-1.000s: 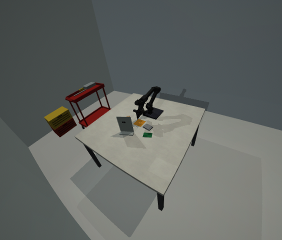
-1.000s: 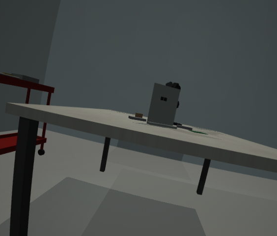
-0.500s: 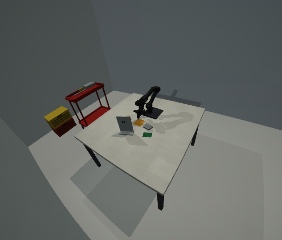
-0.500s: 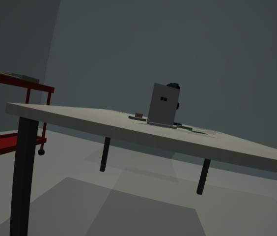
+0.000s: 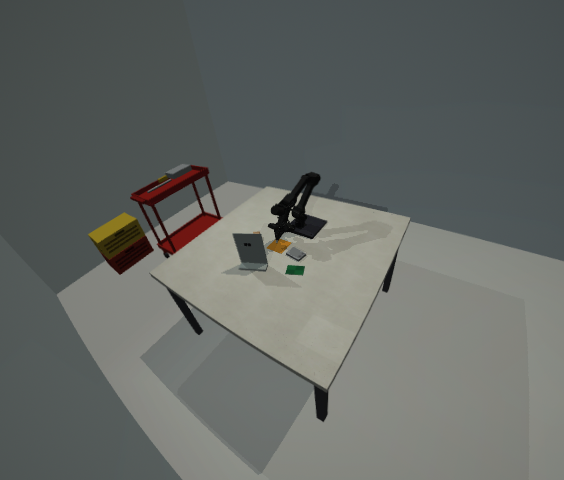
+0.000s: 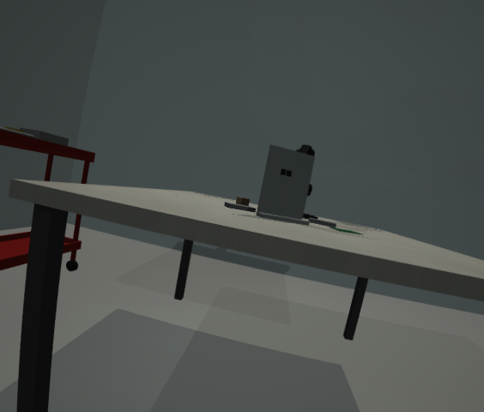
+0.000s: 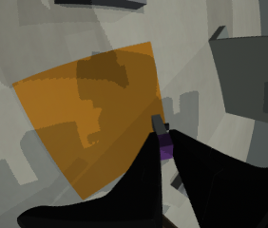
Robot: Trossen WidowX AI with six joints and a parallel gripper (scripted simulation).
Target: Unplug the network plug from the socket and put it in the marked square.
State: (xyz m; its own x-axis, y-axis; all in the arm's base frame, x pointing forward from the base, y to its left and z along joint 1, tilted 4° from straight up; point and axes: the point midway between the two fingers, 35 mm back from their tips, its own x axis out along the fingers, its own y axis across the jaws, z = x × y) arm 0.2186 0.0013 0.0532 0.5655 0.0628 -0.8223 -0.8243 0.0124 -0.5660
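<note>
Gripper (image 7: 162, 139) clamps the purple plug (image 7: 164, 147) above the orange square (image 7: 92, 110) mid-frame on the pale desk (image 5: 282, 310)

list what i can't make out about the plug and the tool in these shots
- Plug: wrist view shows only a purple sliver; the tool fingers cover the rest.
- Plug's height above the orange square: not readable from the wrist view.
- Top view: plug too small.
- Exterior view: upright panel hides tool and square.

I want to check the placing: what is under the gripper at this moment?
Under the gripper, shut on the small purple plug, lies the right edge of the orange square and pale table. The fingers hide whether the plug touches down.
</note>
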